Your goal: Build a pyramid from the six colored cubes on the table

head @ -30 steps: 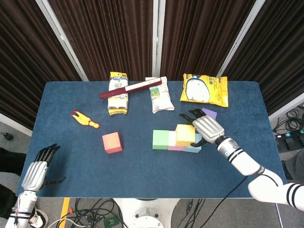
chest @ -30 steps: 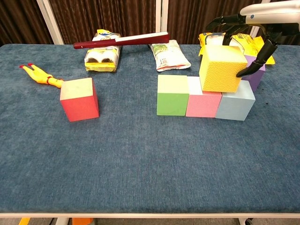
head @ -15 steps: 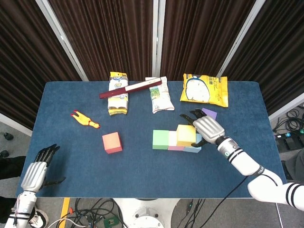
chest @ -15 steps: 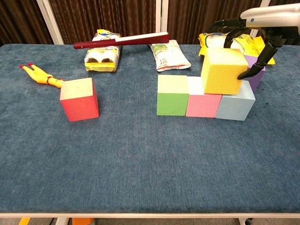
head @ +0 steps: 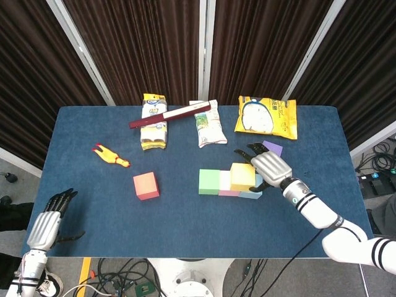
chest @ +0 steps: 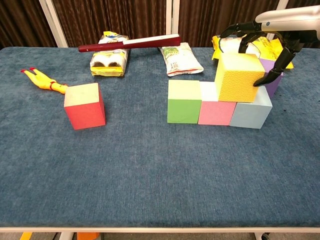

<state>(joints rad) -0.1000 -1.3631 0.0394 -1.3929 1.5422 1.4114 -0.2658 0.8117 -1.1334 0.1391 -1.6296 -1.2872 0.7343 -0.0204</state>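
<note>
Green point(chest: 184, 102), pink point(chest: 216, 109) and light blue point(chest: 251, 112) cubes stand in a row. A yellow cube point(chest: 238, 77) rests flat on the pink and light blue ones. My right hand point(chest: 265, 30) arches over it with fingers spread, the thumb tip close by its right face and the other fingers just above its back edge. A purple cube point(chest: 272, 82) sits behind the row, under that hand. The red cube point(chest: 84, 106) stands alone to the left. My left hand point(head: 46, 223) hangs open over the table's near left corner.
A rubber chicken point(head: 111, 156) lies at the left. Along the far side are a snack pack point(head: 154, 127) with a dark red stick point(head: 168, 116) across it, a second pack point(head: 207, 129) and a yellow bag point(head: 266, 116). Bare blue cloth point(chest: 150, 170) fills the front.
The yellow cube, tilted in my right hand a second ago, has come down flat onto the pink and light blue cubes. The hand has eased down a little. The left hand barely moved.
</note>
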